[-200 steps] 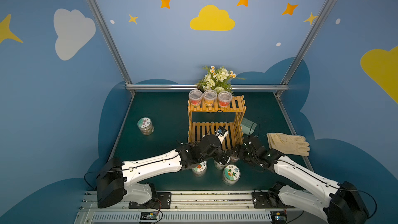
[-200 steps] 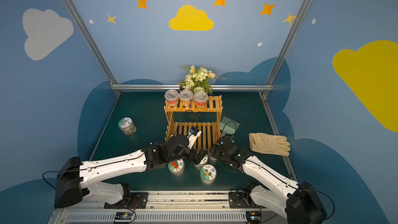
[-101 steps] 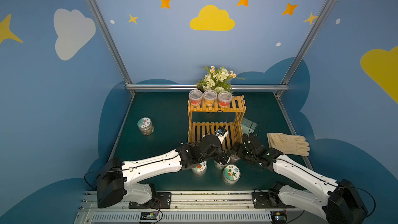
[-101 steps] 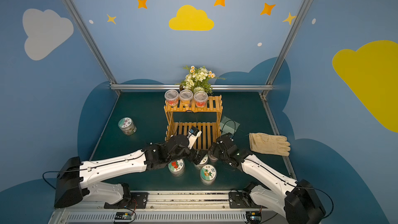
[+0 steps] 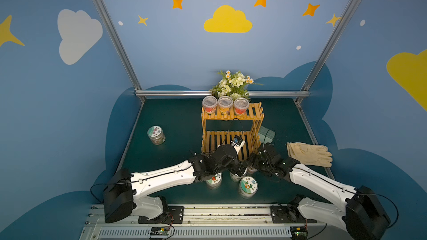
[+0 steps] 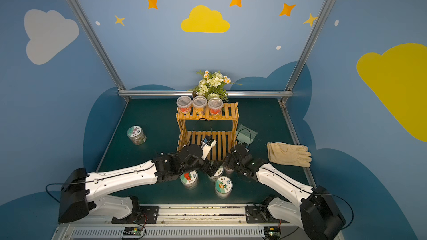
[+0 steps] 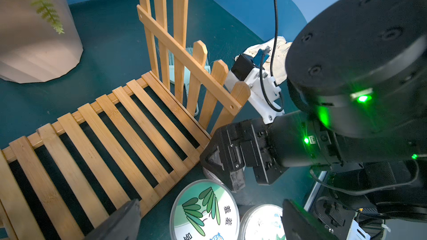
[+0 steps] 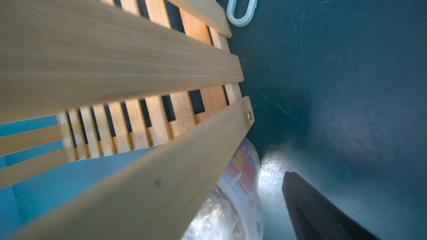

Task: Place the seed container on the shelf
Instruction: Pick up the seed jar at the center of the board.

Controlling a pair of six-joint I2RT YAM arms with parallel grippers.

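Green worktop (image 5: pixel 175 121) carried the two-tier shelf (image 5: pixel 253 111). Both arms were low at its front edge. The left fingers (image 7: pixel 124 220) were spread wide and gripped nothing, with a leaf-lidded jar (image 7: pixel 203 211) between them. The right fingers (image 8: pixel 312 204) were apart too, the visible one clear of the seed container (image 8: pixel 245 169). That container stood on the worktop by the shelf's front corner on the right arm's side, not on the shelf. Three tubs (image 5: pixel 225 106) sat on the top tier.
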